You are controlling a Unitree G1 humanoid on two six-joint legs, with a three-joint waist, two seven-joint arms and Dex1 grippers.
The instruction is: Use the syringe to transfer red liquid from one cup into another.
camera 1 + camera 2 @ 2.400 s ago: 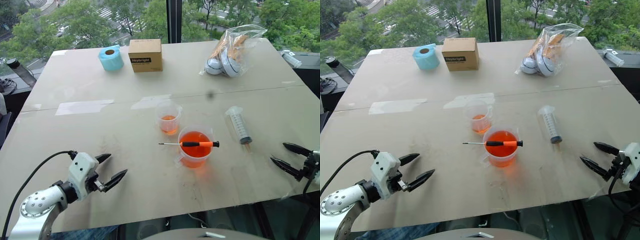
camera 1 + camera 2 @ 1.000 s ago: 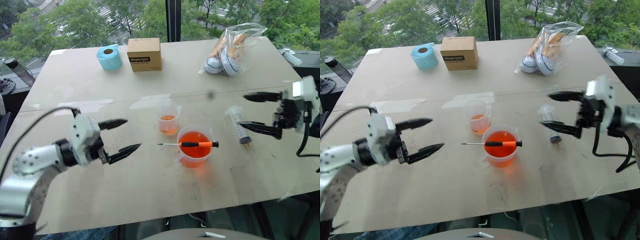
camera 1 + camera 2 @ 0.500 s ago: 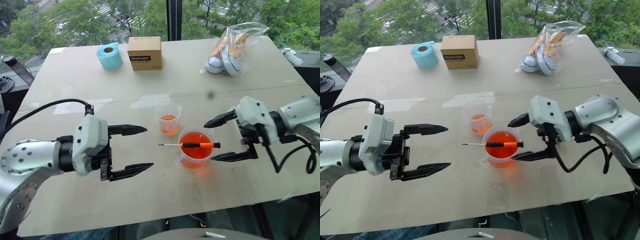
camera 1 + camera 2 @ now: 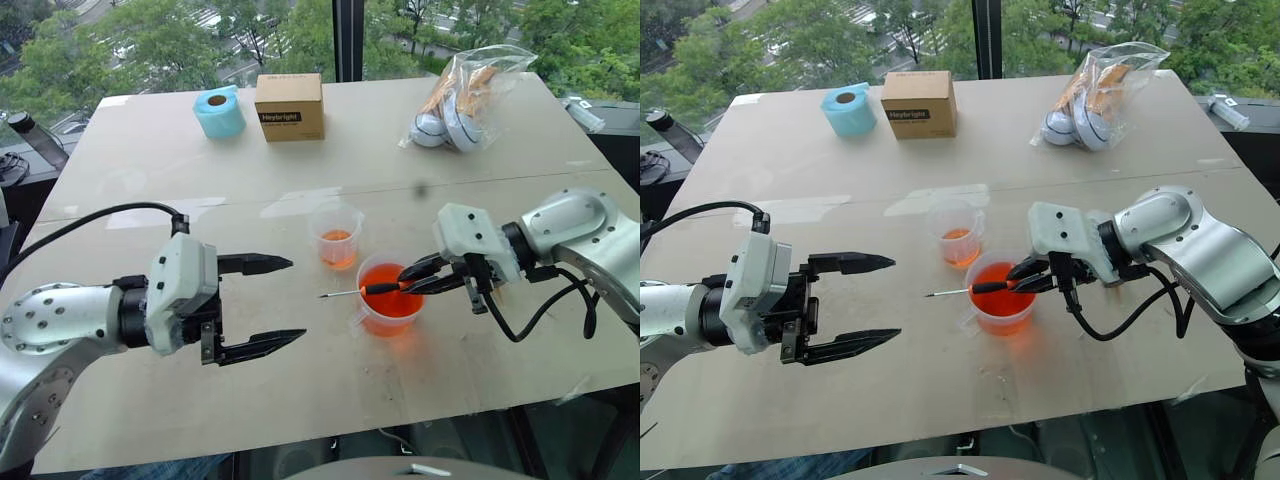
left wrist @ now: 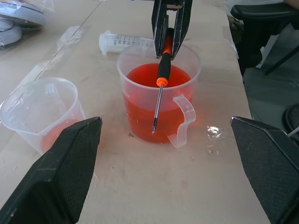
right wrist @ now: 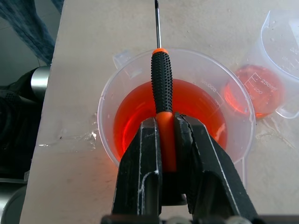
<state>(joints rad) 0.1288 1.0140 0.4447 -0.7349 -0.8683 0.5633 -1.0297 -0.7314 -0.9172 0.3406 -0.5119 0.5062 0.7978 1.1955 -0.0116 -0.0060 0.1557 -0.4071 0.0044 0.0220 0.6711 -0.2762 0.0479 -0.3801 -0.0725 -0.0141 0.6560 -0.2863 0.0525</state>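
Right gripper [image 6: 168, 140] clamped on the orange handle of the screwdriver [image 6: 161, 88] lying across the big cup [image 4: 385, 325] of red liquid [image 5: 140, 79]. Left gripper [image 4: 262, 305] spread wide and empty, well left of both cups. Syringe [image 5: 124, 41] flat on the table [image 4: 300, 380], just right of the big cup; small cup [image 4: 337, 240] just beyond. Likely trouble: lifting crookedly, catching the rim, tipping liquid out.

head stereo overhead, wrist views close

Two cups [image 4: 337, 238] [image 4: 390, 296], one syringe [image 5: 122, 41], one screwdriver [image 6: 161, 95], one box [image 4: 289, 106].
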